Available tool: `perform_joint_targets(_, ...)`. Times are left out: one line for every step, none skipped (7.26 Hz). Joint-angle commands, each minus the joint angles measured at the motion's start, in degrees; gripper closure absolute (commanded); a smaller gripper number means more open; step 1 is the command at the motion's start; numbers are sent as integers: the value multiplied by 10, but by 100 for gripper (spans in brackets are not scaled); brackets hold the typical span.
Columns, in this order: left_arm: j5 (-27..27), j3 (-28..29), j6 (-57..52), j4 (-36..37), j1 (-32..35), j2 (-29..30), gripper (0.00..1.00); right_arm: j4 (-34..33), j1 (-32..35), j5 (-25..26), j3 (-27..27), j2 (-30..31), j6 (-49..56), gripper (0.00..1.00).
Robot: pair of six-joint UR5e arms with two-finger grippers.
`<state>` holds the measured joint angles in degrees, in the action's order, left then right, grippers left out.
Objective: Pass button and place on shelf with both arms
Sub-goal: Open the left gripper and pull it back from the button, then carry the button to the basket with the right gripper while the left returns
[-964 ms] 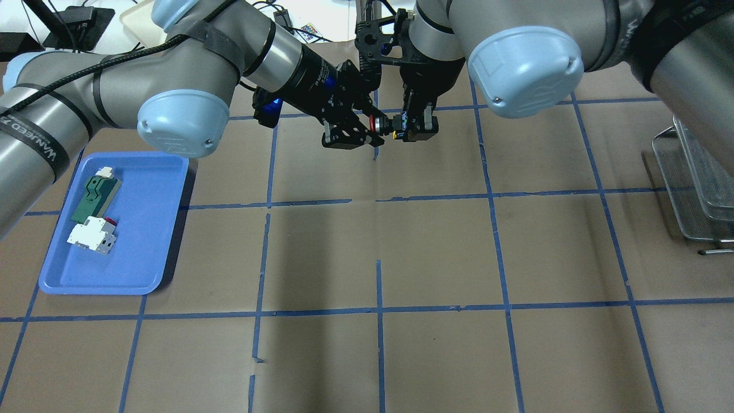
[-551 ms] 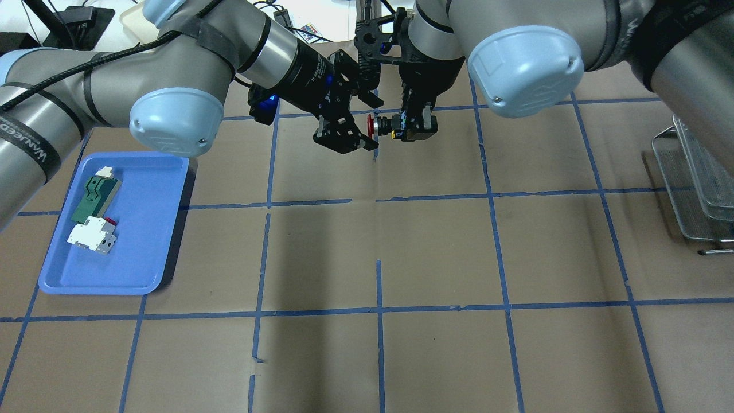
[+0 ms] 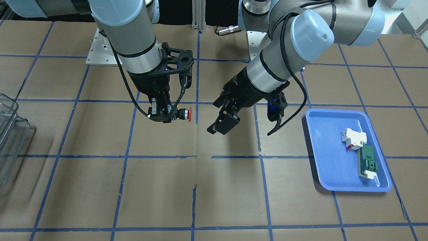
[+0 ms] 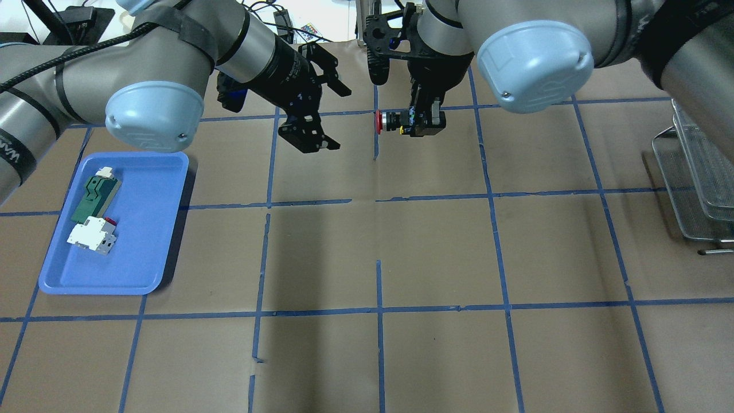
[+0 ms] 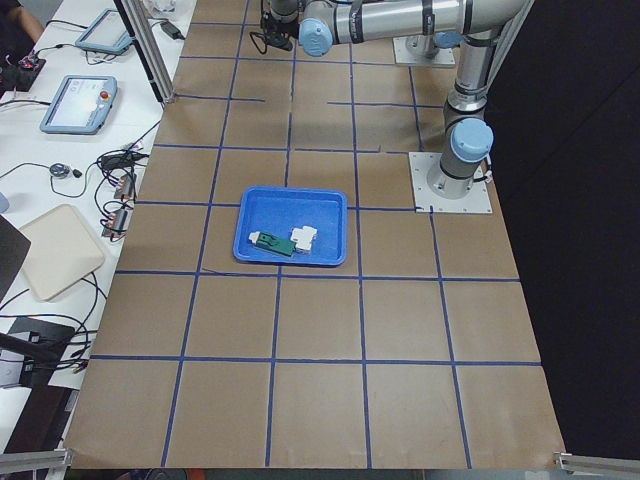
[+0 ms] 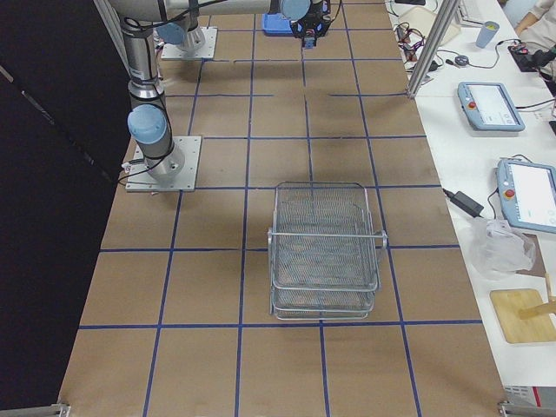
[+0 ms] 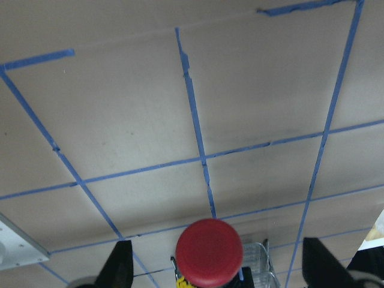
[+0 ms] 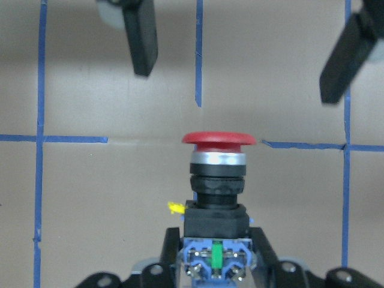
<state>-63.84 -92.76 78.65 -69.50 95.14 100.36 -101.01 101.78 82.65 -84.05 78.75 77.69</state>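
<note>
Red button [image 4: 390, 121], block end mostly hidden, gripped by right fingers [image 4: 431, 123]; left fingers [image 4: 309, 137] spread, empty.

Two arms [image 4: 155, 115], two pincers [image 4: 423, 123], one button [image 4: 389, 121], one shelf [image 6: 326, 248], one tray [image 4: 143, 241], two parts [image 4: 92, 236].

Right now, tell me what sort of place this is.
Probably a robotics lab: the left arm and right arm bolted to a brown-papered table gridded with blue tape, with teach pendants on the side bench.
</note>
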Motion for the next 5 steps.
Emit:
perform_joint_targets(-148,-1,-249,-19,-49,-15,0,8,-92,33,1,5,14,100)
perform_joint_targets(-232,-2,-383,-34,-57,-29,0,11,-143,53,-1,10,19,100)
perform_joint_targets(-275,-1,-484,-68,-59,-47,0,12,-189,79,-7,10,46,100)
perform_joint_targets(-277,-1,-518,-91,-58,-71,0,30,-241,95,-8,10,67,100)
perform_joint_targets(-279,-3,-607,-111,-60,-91,0,47,-295,115,-9,10,120,100)
